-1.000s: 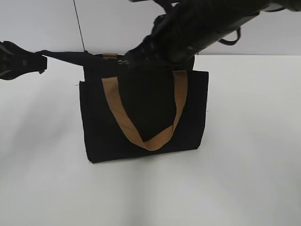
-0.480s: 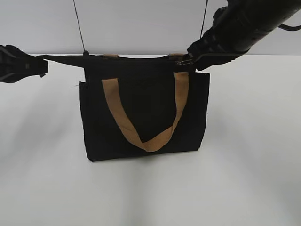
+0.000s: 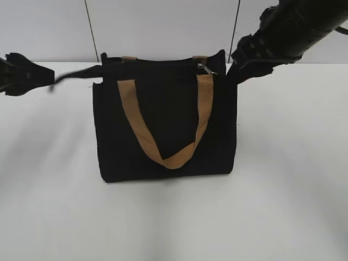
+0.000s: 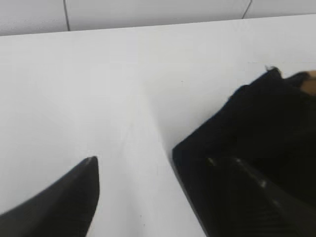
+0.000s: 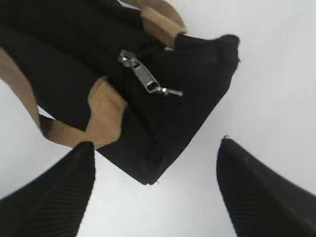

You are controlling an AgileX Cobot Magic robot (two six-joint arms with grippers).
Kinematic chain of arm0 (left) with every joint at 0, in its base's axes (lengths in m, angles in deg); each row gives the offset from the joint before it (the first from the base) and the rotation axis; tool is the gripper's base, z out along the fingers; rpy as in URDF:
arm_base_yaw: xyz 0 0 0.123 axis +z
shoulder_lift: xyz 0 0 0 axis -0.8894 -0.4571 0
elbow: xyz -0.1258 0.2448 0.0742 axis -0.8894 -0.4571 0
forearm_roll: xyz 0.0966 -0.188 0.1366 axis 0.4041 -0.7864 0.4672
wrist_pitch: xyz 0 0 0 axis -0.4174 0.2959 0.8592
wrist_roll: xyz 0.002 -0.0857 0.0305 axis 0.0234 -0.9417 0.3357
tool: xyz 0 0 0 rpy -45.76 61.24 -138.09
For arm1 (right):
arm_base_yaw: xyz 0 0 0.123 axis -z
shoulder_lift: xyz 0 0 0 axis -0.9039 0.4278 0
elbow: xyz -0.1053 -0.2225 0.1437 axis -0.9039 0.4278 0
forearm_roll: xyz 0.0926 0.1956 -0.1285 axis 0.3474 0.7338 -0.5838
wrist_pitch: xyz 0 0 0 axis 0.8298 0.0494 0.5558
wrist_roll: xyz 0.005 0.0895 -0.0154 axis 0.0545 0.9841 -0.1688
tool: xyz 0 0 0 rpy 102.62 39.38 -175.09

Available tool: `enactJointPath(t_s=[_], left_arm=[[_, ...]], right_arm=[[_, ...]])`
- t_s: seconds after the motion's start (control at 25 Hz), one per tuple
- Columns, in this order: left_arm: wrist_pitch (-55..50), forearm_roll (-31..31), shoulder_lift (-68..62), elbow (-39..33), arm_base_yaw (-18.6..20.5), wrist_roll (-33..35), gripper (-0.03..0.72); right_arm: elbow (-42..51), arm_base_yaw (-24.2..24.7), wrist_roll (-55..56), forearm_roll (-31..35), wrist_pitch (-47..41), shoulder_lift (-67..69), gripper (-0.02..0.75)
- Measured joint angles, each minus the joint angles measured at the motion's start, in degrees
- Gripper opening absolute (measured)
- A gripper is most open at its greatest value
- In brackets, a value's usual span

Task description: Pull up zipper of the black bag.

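Note:
The black bag (image 3: 163,130) stands upright on the white table with its tan handle hanging down the front. The zipper runs along its top edge, and the silvery pull tab (image 3: 206,68) lies at the right end. The right wrist view shows the tab (image 5: 148,79) lying loose on the bag (image 5: 64,59). My right gripper (image 5: 155,143) is open and empty, just right of the bag's top right corner (image 3: 239,69). My left gripper (image 4: 152,163) is open and empty, left of the bag (image 4: 261,123). In the exterior view it (image 3: 24,76) is right at the end of a blurred black fabric tail (image 3: 76,73).
The white table (image 3: 283,179) runs all round the bag. A pale wall with two thin dark vertical lines (image 3: 91,32) stands behind it. No other objects show.
My right gripper let go of the pull tab at the right end and drew back to the right. My left gripper released the stretched black tail, which is springing back toward the bag.

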Motion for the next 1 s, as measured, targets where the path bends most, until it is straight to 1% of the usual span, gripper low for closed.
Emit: enactJointPath(t_s=[0.04,0.08,0.16,0.24,0.36,0.44,0.48,0.52,0.56,0.6,0.68,0.72,0.76,0.84,0.92,1.0], left_arm=[[-1.58,0.0,-0.07,0.0,-0.06,0.0,0.601],[-3.62,0.0,-0.07,0.0,-0.06,0.0,0.61],[-7.64,0.0,-0.07,0.0,-0.53,0.0,0.588],[-13.57,0.0,-0.07,0.0,-1.82,0.0,0.564],[-23.89,-0.05,-0.19,0.0,-6.2,0.0,0.552],[-30.84,-0.49,-0.85,0.0,-10.04,1.59,0.548],[-33.34,-2.4,-1.36,0.0,-11.42,4.51,0.547],[-35.01,-5.66,-1.83,0.0,-12.95,8.91,0.547],[-36.15,-11.35,-2.09,0.0,-14.47,14.37,0.547],[-37.92,-18.34,-2.29,0.0,-16.02,19.64,0.546],[-42.85,-33.78,-2.33,0.51,-19.03,34.98,0.547],[-46.1,-42.79,-2.33,1.5,-20.64,42.07,0.547],[-49.74,-51.38,-2.28,2.66,-21.87,50.67,0.547],[-56.08,-64.88,-1.62,6.23,-24.43,65.56,0.547],[-61.81,-75.55,0.51,9.61,-26.11,74.64,0.547],[-66.26,-82.17,3.71,12.58,-27.42,80.89,0.553]], right_arm=[[0.0,-0.27,-1.94,0.21,0.19,-0.36,0.573],[0.0,-0.53,-3.05,0.39,0.28,-0.77,0.598],[0.0,-1.04,-4.34,0.33,0.34,-1.51,0.601],[0.0,-1.4,-4.64,-0.16,0.18,-2.26,0.595],[0.0,-1.69,-3.41,-2.96,-0.25,-3.48,0.592],[0.0,-1.77,-1.46,-5.46,-0.55,-4.57,0.592],[0.0,-1.77,-0.74,-6.42,-0.95,-5.22,0.592],[0.0,-1.77,-0.37,-7.02,-1.42,-5.87,0.592],[0.0,-1.77,-0.16,-7.28,-2.13,-6.4,0.592],[0.0,-1.77,0.06,-7.44,-2.94,-7.05,0.591],[0.0,-1.77,0.31,-7.62,-4.66,-8.3,0.589],[0.0,-1.77,0.5,-7.63,-5.41,-9.06,0.589],[0.0,-1.77,0.62,-7.67,-6.17,-9.86,0.588],[0.45,-1.86,1.02,-7.74,-7.07,-11.62,0.588],[2.11,-1.86,1.36,-7.74,-7.35,-14.3,0.588],[5.24,-1.86,1.77,-7.81,-7.6,-17.63,0.589]])
